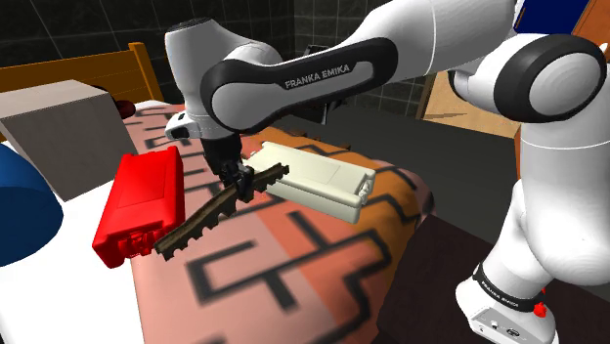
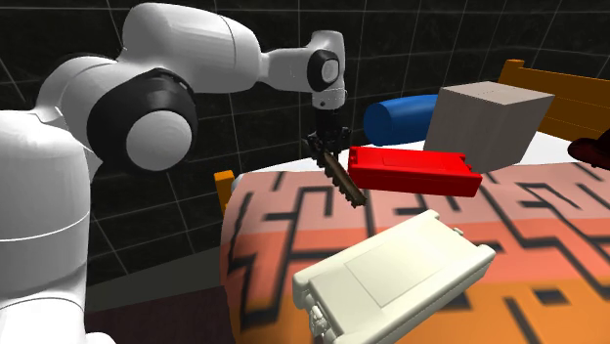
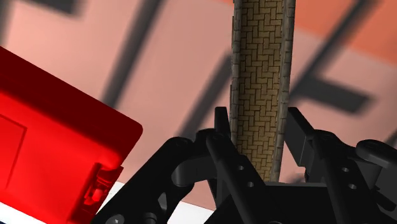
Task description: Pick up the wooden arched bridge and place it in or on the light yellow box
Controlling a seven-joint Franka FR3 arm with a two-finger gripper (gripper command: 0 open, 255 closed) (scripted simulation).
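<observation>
The wooden arched bridge [image 1: 200, 223] is a long brown piece with a brick-patterned deck [image 3: 261, 83]. My gripper [image 1: 238, 181] is shut on one end of it, the black fingers [image 3: 222, 130] clasping both sides. It hangs tilted over the patterned orange bedspread [image 1: 293, 264], its free end sloping down toward the shoulder view's left. In the second exterior view the gripper [image 2: 327, 147] holds the bridge [image 2: 344, 184] above the bed's corner. The light yellow box [image 1: 318, 176] lies flat on the bed just beyond the gripper, toward the shoulder view's right, and near the front in the second exterior view [image 2: 391, 274].
A red box [image 1: 142, 200] lies on the bed close beside the bridge's lower end [image 3: 51, 146]. A grey box [image 1: 59, 122] and a blue bolster [image 2: 401, 117] sit further back by the wooden headboard [image 1: 127, 68]. The bed edge drops off at the shoulder view's right.
</observation>
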